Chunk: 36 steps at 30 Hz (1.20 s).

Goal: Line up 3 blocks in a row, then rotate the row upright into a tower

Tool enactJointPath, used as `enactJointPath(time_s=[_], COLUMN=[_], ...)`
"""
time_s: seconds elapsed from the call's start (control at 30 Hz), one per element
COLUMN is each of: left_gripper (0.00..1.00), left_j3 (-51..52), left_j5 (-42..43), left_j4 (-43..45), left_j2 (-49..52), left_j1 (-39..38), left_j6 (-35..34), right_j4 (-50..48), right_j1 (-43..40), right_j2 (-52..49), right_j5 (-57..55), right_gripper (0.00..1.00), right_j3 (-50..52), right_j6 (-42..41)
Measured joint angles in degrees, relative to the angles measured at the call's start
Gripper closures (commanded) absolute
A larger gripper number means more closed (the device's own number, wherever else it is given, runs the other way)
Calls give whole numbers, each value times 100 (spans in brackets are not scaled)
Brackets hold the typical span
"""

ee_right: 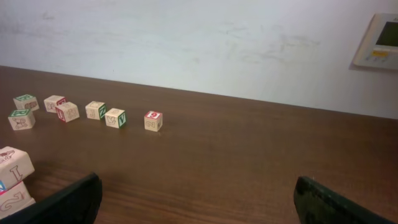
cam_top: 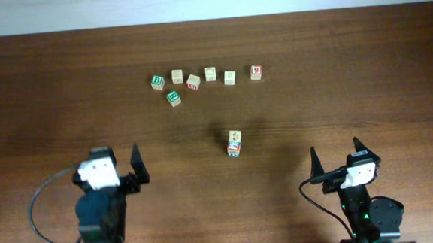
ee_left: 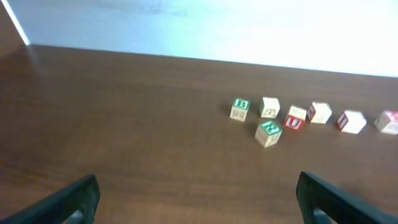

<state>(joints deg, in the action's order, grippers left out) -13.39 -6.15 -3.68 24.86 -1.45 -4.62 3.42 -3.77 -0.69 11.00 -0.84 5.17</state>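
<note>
Both arms are raised at the near edge of the table (cam_top: 49, 86), and both claws are spread wide with nothing between the jaws. The left gripper (cam_top: 115, 159) is at the near left and the right gripper (cam_top: 335, 149) at the near right, well apart from each other. Neither is touching anything.

The blocks (cam_top: 234, 144) stand mid-table in a little stack, out beyond the two arms and nearer the right one. From overhead there's a pale top and a red-and-blue face below. Whether it's two or three high is hard to tell from here. The right wrist view catches the stack at its left edge.

Further back runs a loose row of cubes (cam_top: 210, 73), well apart from the stack. The green B cubes (cam_top: 157, 81) are at its left end and the 9 cube (cam_top: 256, 72) at its right.
</note>
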Motion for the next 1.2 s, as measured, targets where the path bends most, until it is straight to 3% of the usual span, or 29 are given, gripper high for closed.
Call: enactJointPath(time_s=[0.2,0.37,1.2], left_gripper=[1,1,1], left_j3=[1165,1248,1248], left_j5=[22,24,44], left_j4=[-20,-66,-68], left_j2=[-1690,-2371,-2402], left_j1=[0,-2,-42], left_j6=[621,935,979], right_j4=[-2,-2,-2], right_j1=[0,0,0], right_j2=[0,0,0], right_j5=[0,0,0], right_gripper=[2,2,2], right_j3=[0,0,0], right_j6=[-2,0,0])
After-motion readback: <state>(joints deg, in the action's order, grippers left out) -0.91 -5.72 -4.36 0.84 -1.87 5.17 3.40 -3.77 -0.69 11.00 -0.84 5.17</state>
